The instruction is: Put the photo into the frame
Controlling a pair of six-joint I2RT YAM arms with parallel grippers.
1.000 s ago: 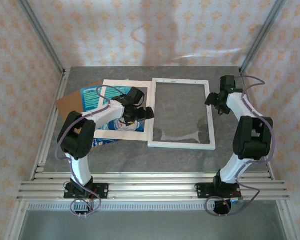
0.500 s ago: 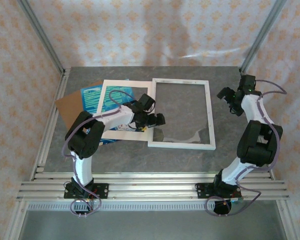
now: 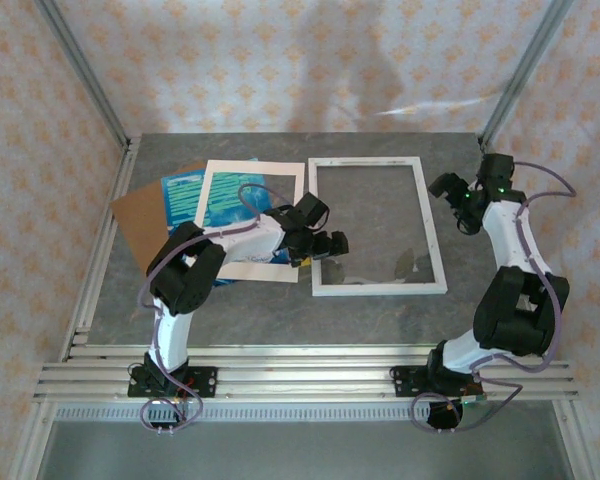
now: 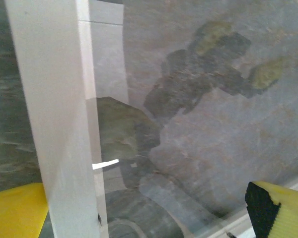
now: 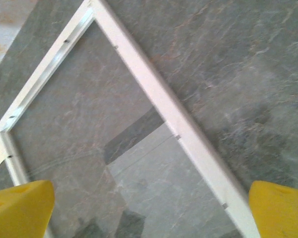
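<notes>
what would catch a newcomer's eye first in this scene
Most striking is the large rectangular white-bordered glass frame lying flat mid-table, with the open left gripper at its near left corner and the open right gripper by its right edge. Left of it, the teal-blue glossy photo lies under a cream paper mat, on a brown backing board.

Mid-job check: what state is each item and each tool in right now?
frame: flat on the table, empty, glass in place.
photo: flat, partly under the mat, not in the frame.
mat: flat, lying over the photo.
backing board: flat, beneath the photo.
left tool: open, at the frame's left rail, holding nothing.
right tool: open, beside the frame's right side, holding nothing.
</notes>
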